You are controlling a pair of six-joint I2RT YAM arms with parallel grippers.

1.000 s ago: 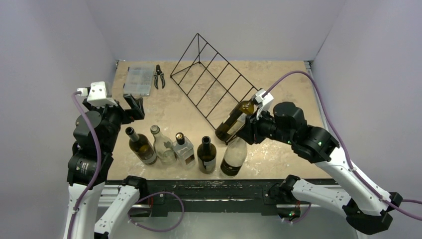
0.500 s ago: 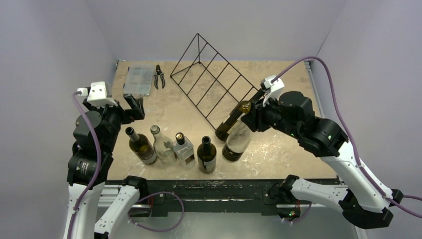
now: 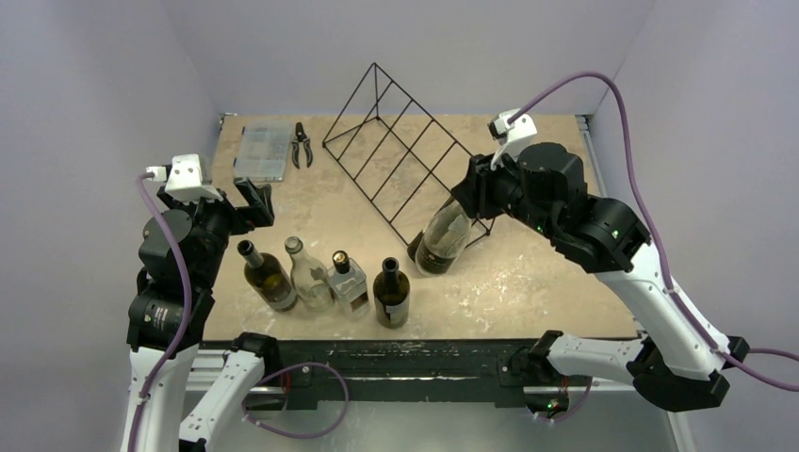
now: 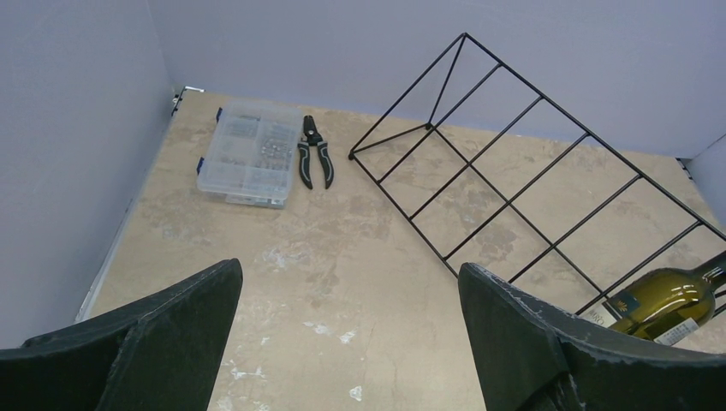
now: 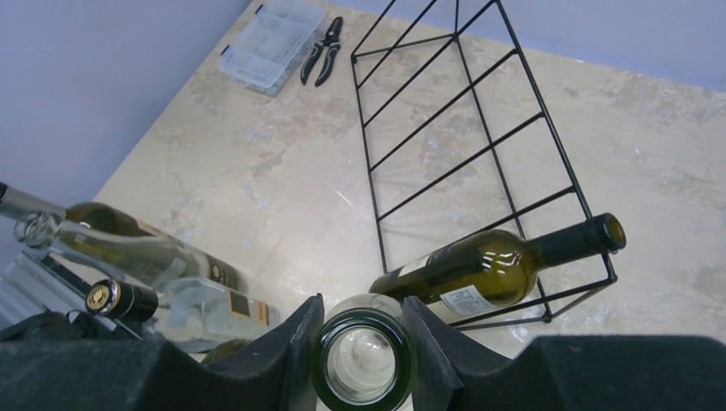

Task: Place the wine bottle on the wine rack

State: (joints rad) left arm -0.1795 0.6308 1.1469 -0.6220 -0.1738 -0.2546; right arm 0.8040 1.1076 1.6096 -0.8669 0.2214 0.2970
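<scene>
Pale lilac walls box in a beige marbled table (image 3: 528, 282), and the biggest thing on it is the wine rack (image 3: 407, 153), a black wire prism set at an angle across the back half with its sloped face split into parallel slots. Over on the right side the right gripper (image 5: 364, 330) is clenched on the neck of the wine bottle (image 3: 441, 241), fingers pressed either side just under the open mouth. That bottle hangs tilted, just beside the rack's near end, and I can't tell whether its base touches the table. One slot is filled: an olive-green bottle (image 5: 479, 270) lies on its side in the end slot nearest the arm, neck poking past the wire. Along the near edge stands a row of four bottles (image 3: 349, 281), waiting. The left gripper (image 4: 347, 282) hovers above the left side with jaws spread wide, grasping nothing, well apart from the action. At the far left corner sit a clear organiser box (image 3: 261, 152) and, just beside it, a pair of pliers (image 3: 301, 144). So we're mid-carry, I'd say: bottle grasped, not yet racked. The next move looks like tipping it onto its side and easing it into the free slot beside the olive one, minding the wires and that neighbour's neck.
</scene>
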